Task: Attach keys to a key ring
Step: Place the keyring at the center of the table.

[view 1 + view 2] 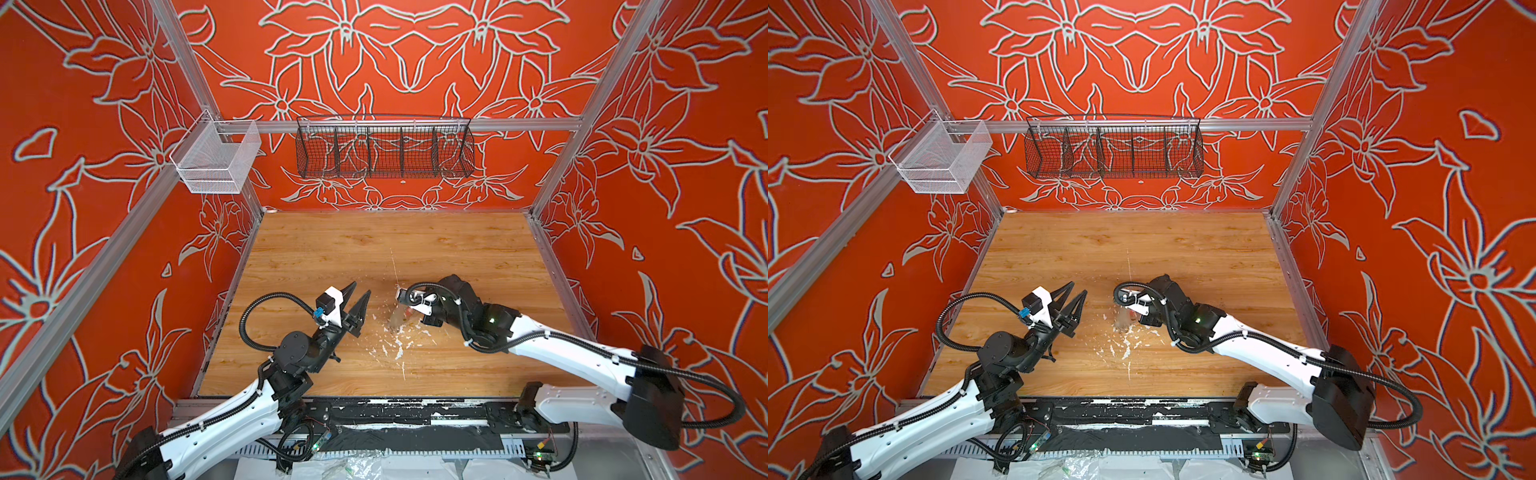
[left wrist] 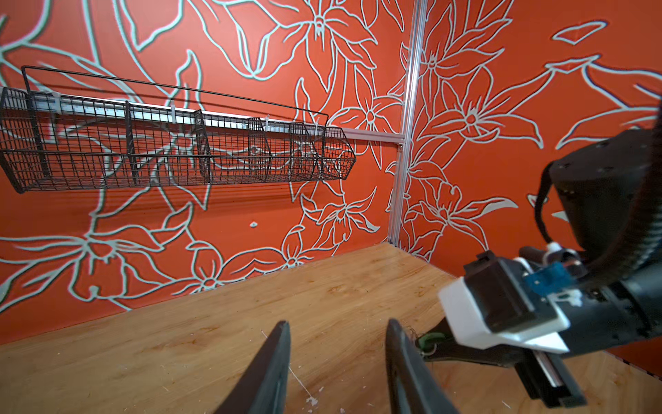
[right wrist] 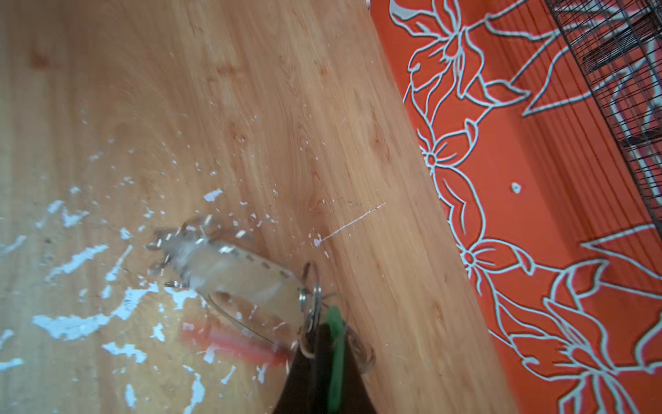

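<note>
In the right wrist view my right gripper [image 3: 322, 331] is shut on the bright green key [image 3: 335, 319], whose tag is clamped edge-on between the dark jaws. The key ring [image 3: 247, 283], a pale grey oval hoop blurred by motion, hangs just off the gripper tip with small wire split rings [image 3: 311, 304] clustered beside the green tag. The orange-red key [image 3: 236, 346] is a blurred streak by the hoop. Both top views show the key ring [image 1: 395, 319] [image 1: 1122, 319] under the right wrist. My left gripper [image 1: 361, 289] [image 2: 338, 322] hovers open and empty to its left.
White paint flecks [image 1: 395, 345] are scattered over the wooden table [image 1: 332, 249] around and in front of the key ring. A black wire basket [image 1: 384, 151] hangs on the back rail and a white mesh basket [image 1: 216, 160] on the left wall. Red flowered walls close three sides.
</note>
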### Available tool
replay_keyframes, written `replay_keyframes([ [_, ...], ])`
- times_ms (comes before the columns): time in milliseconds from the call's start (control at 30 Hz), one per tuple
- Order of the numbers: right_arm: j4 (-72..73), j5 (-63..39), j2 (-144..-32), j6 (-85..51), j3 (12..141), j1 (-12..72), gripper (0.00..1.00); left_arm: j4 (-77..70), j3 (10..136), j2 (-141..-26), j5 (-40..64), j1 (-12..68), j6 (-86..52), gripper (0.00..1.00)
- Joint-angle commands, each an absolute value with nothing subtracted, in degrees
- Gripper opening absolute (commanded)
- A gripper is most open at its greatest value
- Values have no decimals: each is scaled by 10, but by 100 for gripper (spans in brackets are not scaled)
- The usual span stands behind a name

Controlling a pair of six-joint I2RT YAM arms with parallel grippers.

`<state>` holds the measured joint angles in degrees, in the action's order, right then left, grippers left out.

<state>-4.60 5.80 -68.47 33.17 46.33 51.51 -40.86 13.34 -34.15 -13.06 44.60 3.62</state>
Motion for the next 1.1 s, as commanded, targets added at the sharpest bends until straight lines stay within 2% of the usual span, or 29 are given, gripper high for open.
replay_keyframes([
  [0,-20,19,-666,246,432,520,0,-427,132,-344,-137,441,41,44],
  [400,-51,22,-692,142,461,523,0,-425,129,-334,-139,440,41,44],
  [667,-102,16,-767,66,535,525,0,-424,126,-325,-140,440,41,44],
  [1067,-108,34,-897,41,618,535,0,-425,125,-322,-140,440,42,44],
])
